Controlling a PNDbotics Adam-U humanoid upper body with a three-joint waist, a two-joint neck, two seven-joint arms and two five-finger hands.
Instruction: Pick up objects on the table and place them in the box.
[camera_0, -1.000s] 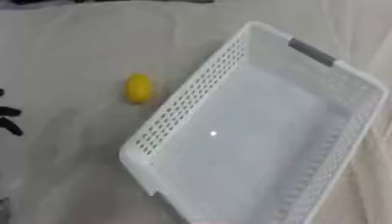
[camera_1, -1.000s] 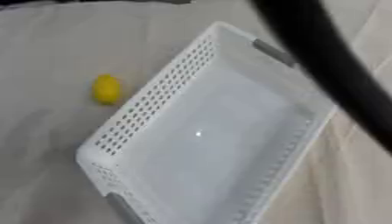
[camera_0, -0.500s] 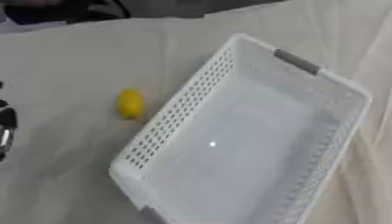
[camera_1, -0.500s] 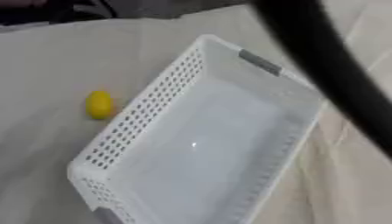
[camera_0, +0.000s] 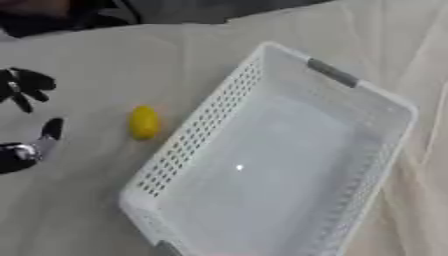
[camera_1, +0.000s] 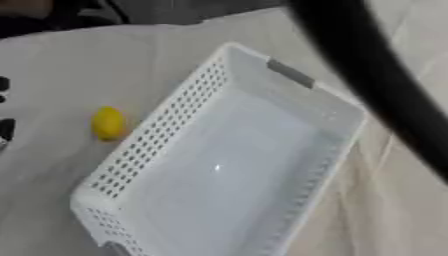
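The left robot hand (camera_0: 26, 120) is shown at the left edge of the left eye view, with its dark fingers (camera_0: 51, 129) spread apart and nothing held between them; it is kept above the tabletop (camera_0: 79, 210), which is covered by a pale cloth. The right robot hand is not shown in either view; only a dark arm (camera_1: 376, 85) is seen crossing the upper right of the right eye view. A small yellow object (camera_0: 143, 122), oval in outline, is seen lying on the cloth near the left robot hand but apart from it, and just beside the perforated long wall of the white box (camera_0: 367, 200). The box is set askew, with a grey handle (camera_0: 332, 73) at its far end. Its floor is seen bare, so no object is judged to have been placed yet. The task is therefore taken to be at its start: the yellow object remains to be grasped, lifted over the wall and released inside.
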